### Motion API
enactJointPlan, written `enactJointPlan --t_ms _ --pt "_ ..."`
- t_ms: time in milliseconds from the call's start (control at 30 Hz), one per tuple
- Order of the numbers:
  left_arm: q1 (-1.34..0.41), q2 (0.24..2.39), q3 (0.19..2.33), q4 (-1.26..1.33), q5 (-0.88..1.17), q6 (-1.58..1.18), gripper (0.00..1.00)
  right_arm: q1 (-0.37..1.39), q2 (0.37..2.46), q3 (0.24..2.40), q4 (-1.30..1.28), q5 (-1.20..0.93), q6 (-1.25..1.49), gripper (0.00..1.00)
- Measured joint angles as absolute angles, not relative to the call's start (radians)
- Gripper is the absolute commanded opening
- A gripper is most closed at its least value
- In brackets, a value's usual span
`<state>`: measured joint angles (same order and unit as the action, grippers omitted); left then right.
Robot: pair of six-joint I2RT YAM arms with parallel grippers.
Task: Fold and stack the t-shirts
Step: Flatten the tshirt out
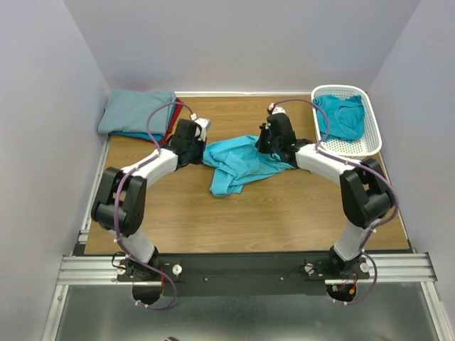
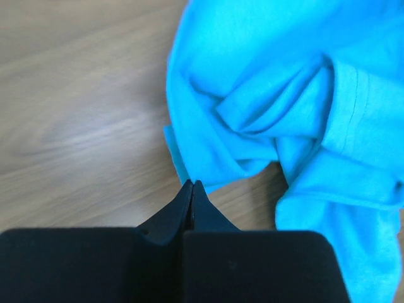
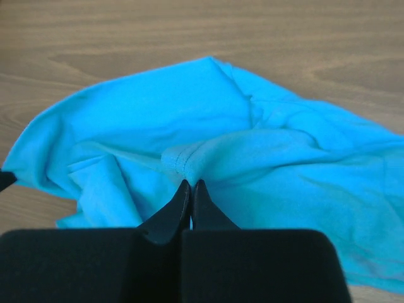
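Turquoise t-shirt (image 1: 242, 167) lies crumpled mid-table (image 1: 213, 227), unfolded. From the top view I read its long axis as roughly 9-to-3 o'clock, with one loose flap trailing off toward 7 o'clock. It's too bunched to tell which end is collar and which is hem. My left gripper (image 1: 204, 150) sits at the shirt's 9 o'clock end. In the left wrist view the left gripper (image 2: 192, 184) has its jaws clenched tip to tip, right on the cloth's near edge, and the fabric is drawn to a point there, so I call it a pinch on the edge. The rest of the shirt piles up toward 1 o'clock in that view. My right gripper (image 1: 267, 147) is over the shirt's far side, toward 1 o'clock of its middle. In the right wrist view the right gripper (image 3: 191, 184) is also clamped shut, nipping a raised ridge of turquoise cloth that carries a stitched hem line. The shirt spreads flat toward 9 and 3 o'clock either side of it. White lattice basket (image 1: 371, 135) stands at the table's 2 o'clock corner with a deeper teal shirt (image 1: 343, 117) heaped inside. At the 10 o'clock corner, a grey-blue shirt (image 1: 138, 110) lies folded on top of a red one (image 1: 155, 135).
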<state>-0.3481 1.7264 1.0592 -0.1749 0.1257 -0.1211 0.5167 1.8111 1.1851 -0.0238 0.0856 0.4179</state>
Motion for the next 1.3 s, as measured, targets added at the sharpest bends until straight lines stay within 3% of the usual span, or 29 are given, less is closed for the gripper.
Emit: enactJointPlan --t_ms 267,600,800,1067,1300 --pt "-0.348 1.397 1.061 -0.184 -0.167 -0.075 0.0 0.517 1.622 1.186 -0.077 0.117 0.394 0.0" --pt "-0.318 1.04 0.973 -0.139 -0.45 -0.025 0.0 0.515 1.348 1.235 -0.197 0.343 0.311 0.02" --pt "-0.28 1.018 0.972 -0.106 -0.45 -0.018 0.0 0.485 1.337 1.349 -0.22 0.437 0.259 0.02" --pt "-0.207 1.221 1.134 -0.178 -0.294 -0.028 0.0 0.38 1.544 1.551 -0.236 0.426 0.217 0.0" --pt "-0.208 1.151 1.224 -0.126 -0.241 -0.033 0.0 0.367 1.576 1.601 -0.245 0.421 0.189 0.01"
